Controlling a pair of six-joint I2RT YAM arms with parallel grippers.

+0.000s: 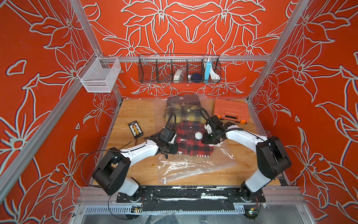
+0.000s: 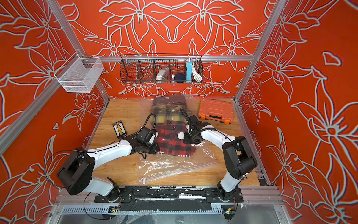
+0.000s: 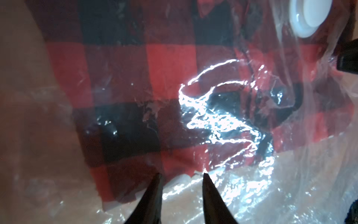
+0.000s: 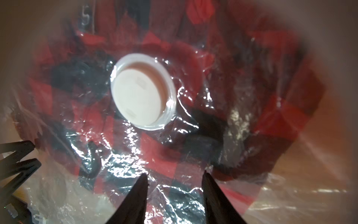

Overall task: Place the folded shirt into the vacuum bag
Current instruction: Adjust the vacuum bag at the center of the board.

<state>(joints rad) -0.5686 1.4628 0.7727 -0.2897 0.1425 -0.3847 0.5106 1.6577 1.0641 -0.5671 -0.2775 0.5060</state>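
Note:
The folded shirt, red-and-black check, lies mid-table under the upper sheet of the clear vacuum bag. The bag's white valve rests on top of the shirt. The zip strip lies at the near edge. My left gripper is at the shirt's near left corner, jaws apart over crinkled plastic, gripping nothing I can see. My right gripper stands open just right of the valve, tips over the plastic-covered shirt.
A yellow plaid shirt lies farther back under the same plastic. An orange tool case sits at the back right and a small black card pack at the left. A black wire basket and a white mesh basket hang on the frame.

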